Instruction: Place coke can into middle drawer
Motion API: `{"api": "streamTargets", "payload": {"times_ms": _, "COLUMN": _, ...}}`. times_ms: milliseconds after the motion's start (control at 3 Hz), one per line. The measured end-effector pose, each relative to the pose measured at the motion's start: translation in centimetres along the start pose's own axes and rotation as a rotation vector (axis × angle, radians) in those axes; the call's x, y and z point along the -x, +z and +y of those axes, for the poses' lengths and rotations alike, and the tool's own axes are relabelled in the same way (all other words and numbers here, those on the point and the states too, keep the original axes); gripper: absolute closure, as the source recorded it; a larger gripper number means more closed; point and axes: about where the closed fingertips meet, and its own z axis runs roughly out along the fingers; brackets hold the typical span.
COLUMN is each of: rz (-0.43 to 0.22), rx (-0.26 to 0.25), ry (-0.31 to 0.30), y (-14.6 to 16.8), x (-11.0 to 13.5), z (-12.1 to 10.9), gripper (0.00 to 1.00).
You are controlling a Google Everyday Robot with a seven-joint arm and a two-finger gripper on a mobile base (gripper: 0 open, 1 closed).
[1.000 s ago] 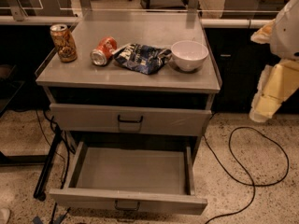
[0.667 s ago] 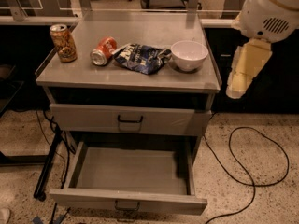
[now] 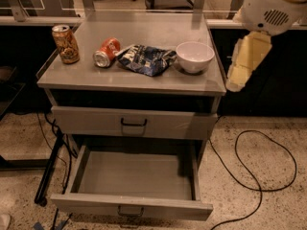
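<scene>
Four things sit on the cabinet top (image 3: 144, 83): the coke can (image 3: 106, 52) on its side, between a taller brown can (image 3: 65, 44) and a crumpled blue bag (image 3: 146, 59), and a white bowl (image 3: 194, 56) at the right. Below, the middle drawer (image 3: 134, 176) stands pulled out. The gripper (image 3: 242, 63) hangs off the cabinet's right edge, beside the bowl and well apart from the coke can; clenched or released, I cannot tell. Reaching across, it could knock the bowl or bag, and the lying can may roll if nudged.
</scene>
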Motion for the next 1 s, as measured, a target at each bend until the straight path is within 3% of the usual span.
{"api": "streamTargets", "payload": {"times_ms": 667, "rz": -0.054, "rx": -0.008, "ry": -0.066, "y": -0.4, "x": 4.1, "z": -3.2, "gripper": 0.00}}
{"api": "streamTargets", "payload": {"times_ms": 1000, "rz": -0.063, "rx": -0.019, "ry": -0.067, "y": -0.5, "x": 4.4, "z": -3.5, "gripper": 0.00}}
